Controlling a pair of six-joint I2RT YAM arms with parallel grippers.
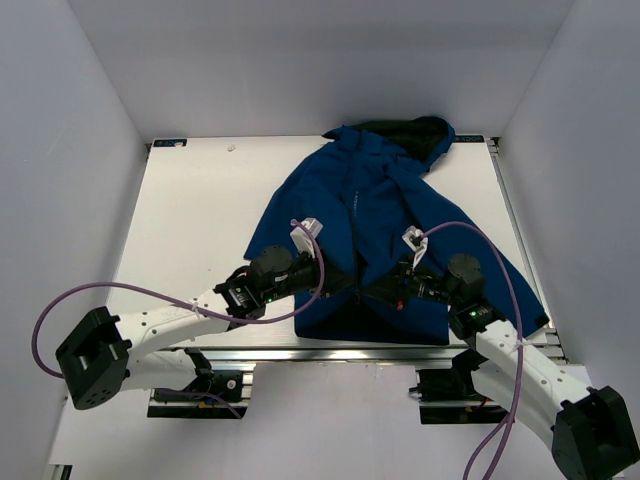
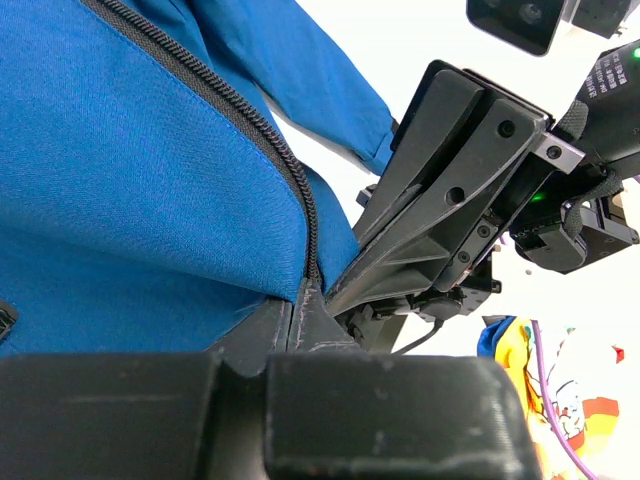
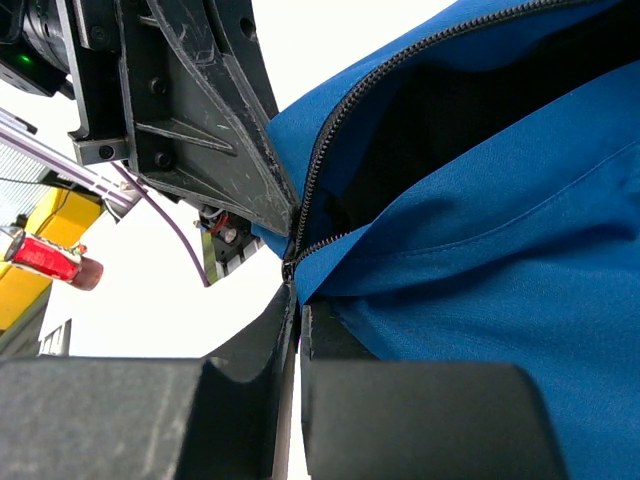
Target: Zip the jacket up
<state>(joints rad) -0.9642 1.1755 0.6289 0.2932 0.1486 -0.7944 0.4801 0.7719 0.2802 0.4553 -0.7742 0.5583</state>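
Observation:
The royal-blue jacket (image 1: 385, 200) lies flat on the white table, hood at the far edge and hem near the arms. Its dark zipper (image 1: 353, 215) runs down the front and is open at the lower end, showing black lining (image 3: 440, 110). My left gripper (image 1: 345, 283) is shut on the jacket's left front edge at the zipper's bottom (image 2: 300, 295). My right gripper (image 1: 378, 290) is shut on the right front edge by the hem (image 3: 297, 290). The two grippers sit tip to tip. The zipper teeth (image 2: 250, 120) and the teeth in the right wrist view (image 3: 330, 150) run up from the jaws.
The table (image 1: 200, 220) ends at an aluminium rail (image 1: 330, 352) just below the hem. White walls close in three sides. Purple cables (image 1: 150, 295) loop off both arms. A yellow patterned thing (image 2: 520, 360) and a red thing (image 3: 45, 258) lie beyond the table.

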